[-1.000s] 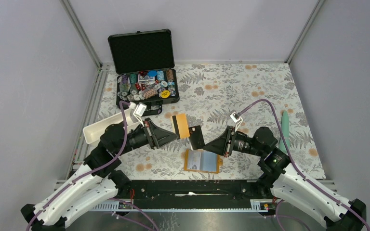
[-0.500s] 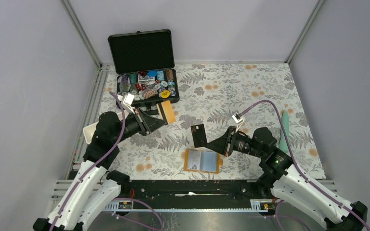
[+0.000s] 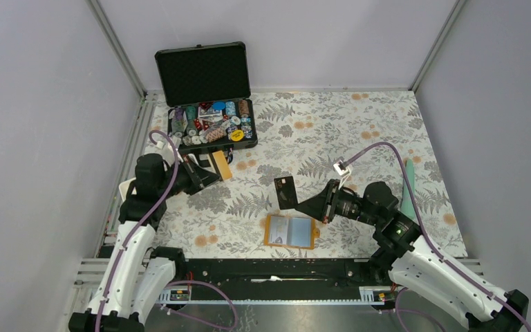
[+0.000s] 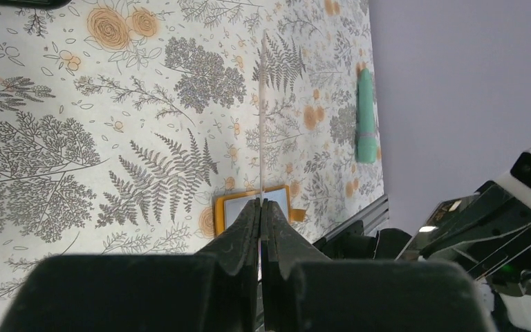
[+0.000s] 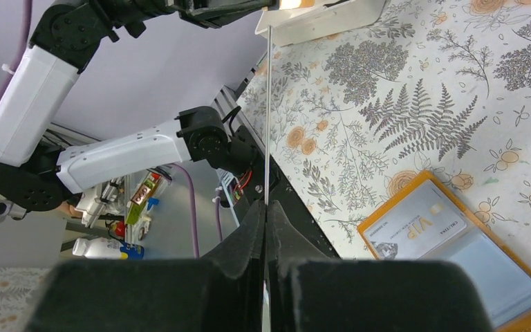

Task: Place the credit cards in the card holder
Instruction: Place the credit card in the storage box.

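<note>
The orange card holder (image 3: pixel 271 232) lies open on the flowered cloth near the front edge, with a pale VIP card (image 5: pixel 418 221) in one sleeve. My left gripper (image 3: pixel 211 170) is shut on a tan-gold credit card (image 3: pixel 222 164), held in the air at the left, near the black case. In the left wrist view that card (image 4: pixel 262 104) shows edge-on as a thin line above the closed fingertips (image 4: pixel 252 211). My right gripper (image 3: pixel 299 203) is shut on a black credit card (image 3: pixel 285 192), held on edge just above and behind the holder. The right wrist view also shows its card (image 5: pixel 268 104) edge-on.
An open black case (image 3: pixel 202 72) full of poker chips (image 3: pixel 211 128) stands at the back left. A white tray (image 3: pixel 128 190) lies partly under the left arm. A green stick (image 3: pixel 408 187) lies along the right edge. Metal rails border the cloth.
The left arm has pulled back to the left and away with its tan-gold card, widening the gap to the black card. The right arm and black card have barely moved.
</note>
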You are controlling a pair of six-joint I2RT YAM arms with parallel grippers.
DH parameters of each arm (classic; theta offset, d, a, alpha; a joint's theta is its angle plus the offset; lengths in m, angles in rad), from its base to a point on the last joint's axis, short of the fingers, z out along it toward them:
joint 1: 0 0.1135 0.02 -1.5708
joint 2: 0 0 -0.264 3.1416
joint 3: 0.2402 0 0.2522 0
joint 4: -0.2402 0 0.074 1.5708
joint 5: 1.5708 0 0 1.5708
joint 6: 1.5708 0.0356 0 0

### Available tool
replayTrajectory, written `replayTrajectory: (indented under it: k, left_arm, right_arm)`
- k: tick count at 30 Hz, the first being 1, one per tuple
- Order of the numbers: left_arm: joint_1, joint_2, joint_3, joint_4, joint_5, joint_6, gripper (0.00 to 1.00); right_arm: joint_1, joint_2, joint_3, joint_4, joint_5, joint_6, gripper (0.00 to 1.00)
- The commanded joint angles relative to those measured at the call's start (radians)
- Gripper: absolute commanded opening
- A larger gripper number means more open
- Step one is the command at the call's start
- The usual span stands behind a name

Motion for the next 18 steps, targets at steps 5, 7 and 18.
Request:
replayTrajectory:
  k: [5,7,18]
  left_arm:
    - [0.036,-0.065,0.181,-0.165,-0.07,0.166,0.0]
    - [0.069,-0.035,0.234,-0.221,-0.129,0.199,0.0]
    - [0.319,0.018,0.29,-0.217,-0.398,0.253,0.0]
  right_arm:
    - [-0.003,0.179,0.112,0.1,0.011,-0.043,0.0]
    - [0.004,0.265,0.138,0.14,0.018,-0.05,0.0]
    - [0.192,0.817,0.451,0.269,0.2,-0.142,0.0]
